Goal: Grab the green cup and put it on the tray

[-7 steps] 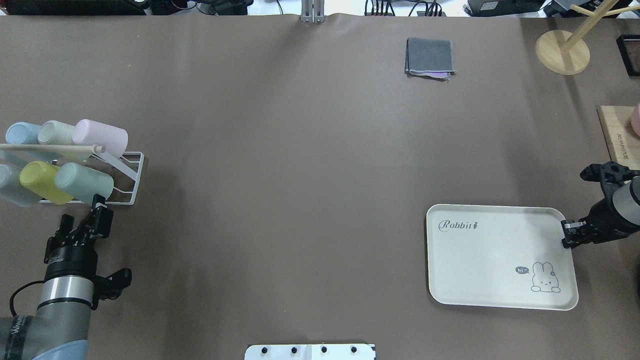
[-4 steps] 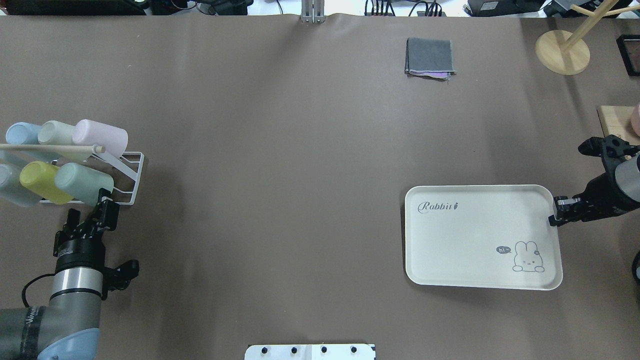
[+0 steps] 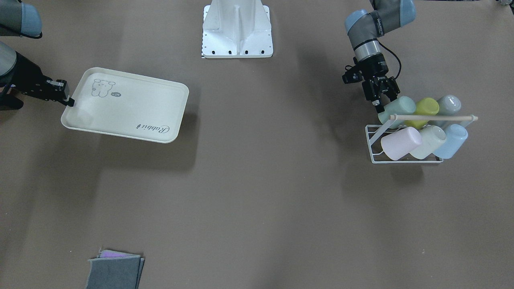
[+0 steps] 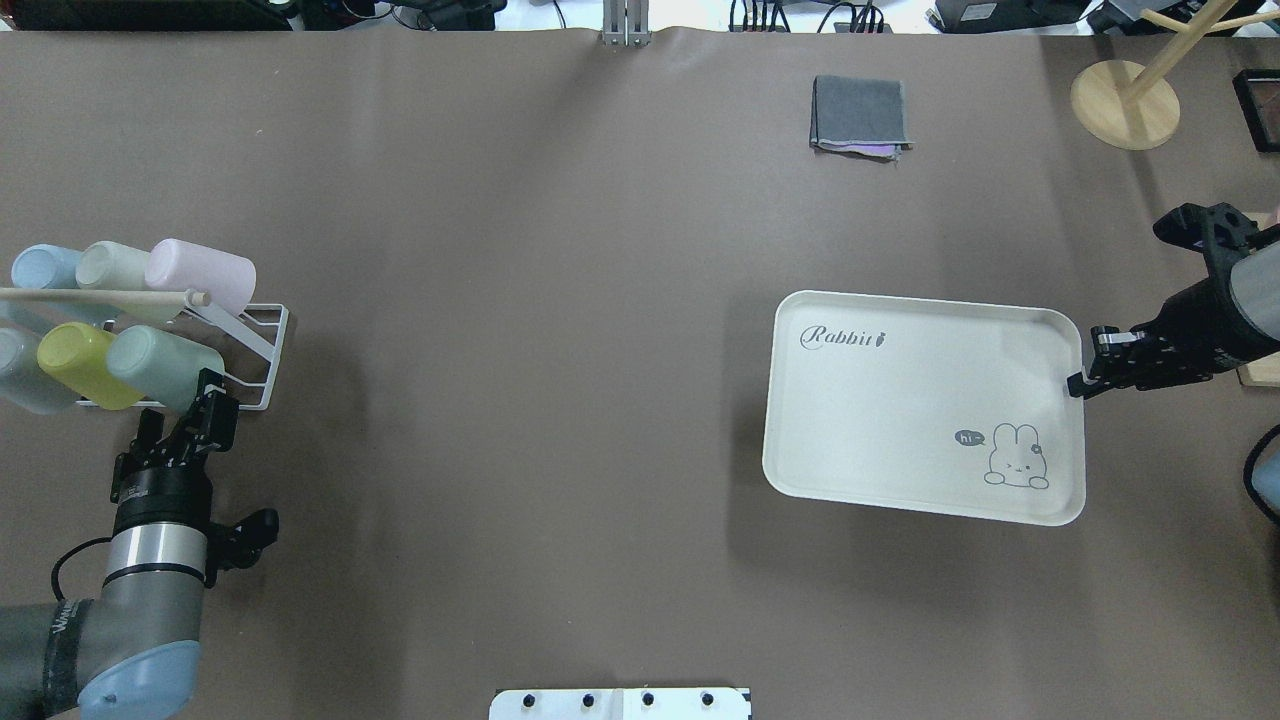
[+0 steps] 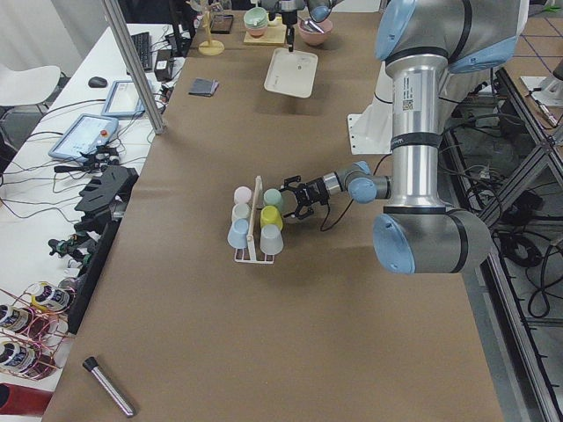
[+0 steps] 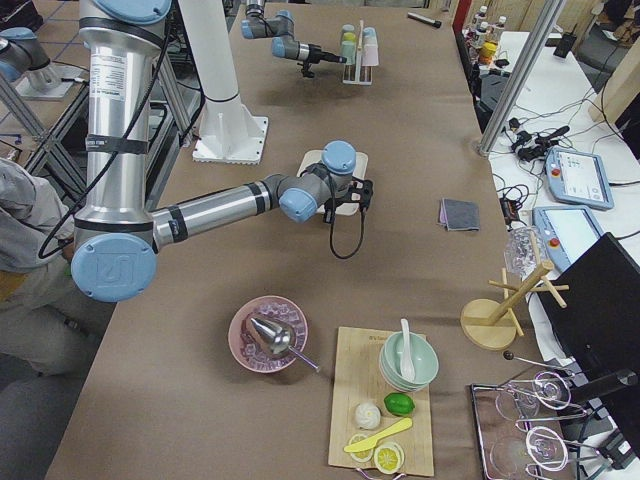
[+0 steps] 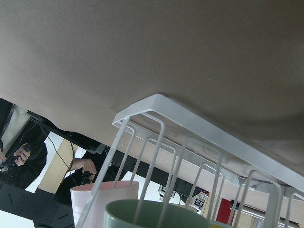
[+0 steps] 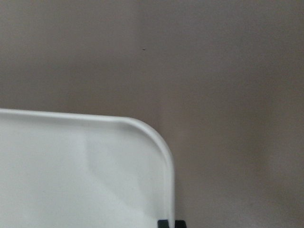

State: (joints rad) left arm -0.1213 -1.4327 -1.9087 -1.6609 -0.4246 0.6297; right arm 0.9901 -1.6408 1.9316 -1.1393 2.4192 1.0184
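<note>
Brown bench [image 4: 550, 300] carries a rack [image 4: 268, 345] with the green cup [image 4: 165, 368], mouth hidden, just far-left of the parted, empty left gripper [image 4: 212, 388]; right gripper [image 4: 1076, 388] pinches the tray [image 4: 900, 400].

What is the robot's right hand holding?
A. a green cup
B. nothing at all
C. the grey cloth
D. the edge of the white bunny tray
D: the right gripper is pinched onto the rim of the tray, and the tray's shadow sits apart from it, so it looks lifted off the table. The green cup is far away, on the robot's other side.
</note>
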